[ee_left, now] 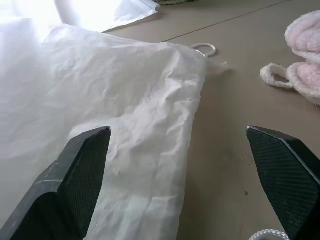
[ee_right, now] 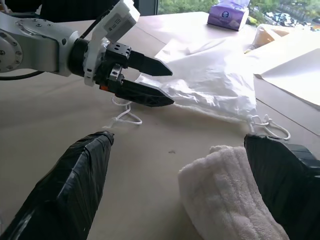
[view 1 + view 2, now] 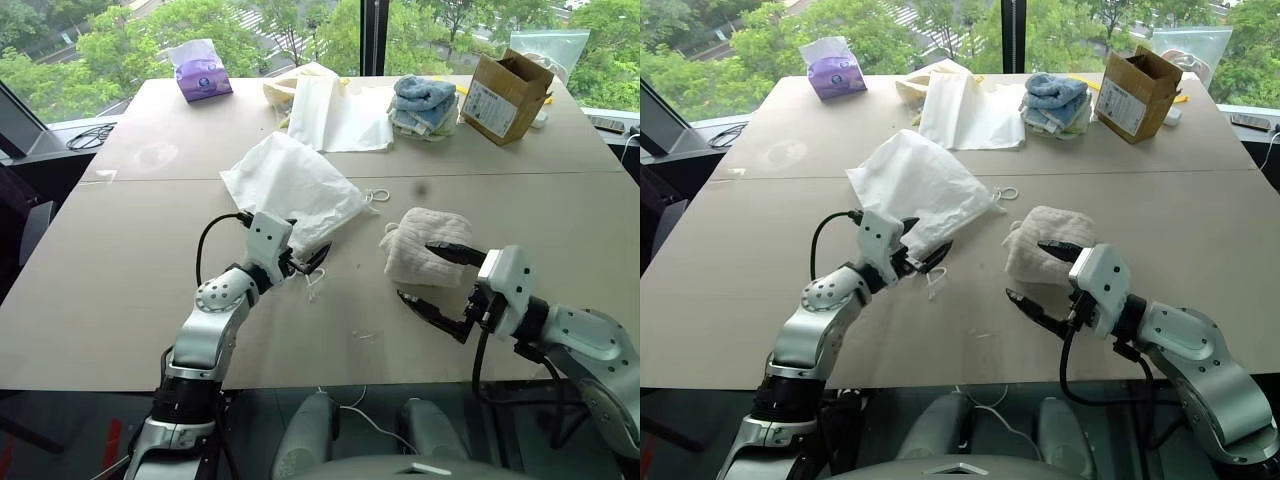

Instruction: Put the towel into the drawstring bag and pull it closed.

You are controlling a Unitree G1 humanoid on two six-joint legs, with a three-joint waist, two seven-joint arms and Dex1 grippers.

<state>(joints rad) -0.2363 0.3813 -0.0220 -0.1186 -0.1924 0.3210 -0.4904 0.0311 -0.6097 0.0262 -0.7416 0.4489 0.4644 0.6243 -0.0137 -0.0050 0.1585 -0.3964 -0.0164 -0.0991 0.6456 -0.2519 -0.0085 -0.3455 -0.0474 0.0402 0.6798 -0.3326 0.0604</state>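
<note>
The cream towel [image 3: 425,240] lies as a lump on the table, right of centre. My right gripper [image 3: 414,270] is open at the towel's near side, with one finger over the towel and the other low above the table in front of it. In the right wrist view the towel [image 2: 225,200] sits between the spread fingers, nearer one of them. The thin white drawstring bag [image 3: 295,185] lies flat to the left, with a cord loop [image 3: 378,196] at its right corner. My left gripper [image 3: 318,258] is open at the bag's near corner, and the bag's edge [image 1: 190,115] lies between its fingers.
A purple tissue box [image 3: 203,75] stands at the back left. A flat white bag [image 3: 335,115], stacked blue and pale cloths [image 3: 425,105] and a cardboard box [image 3: 505,95] line the back of the table. A loose cord [image 3: 315,285] lies under the left gripper.
</note>
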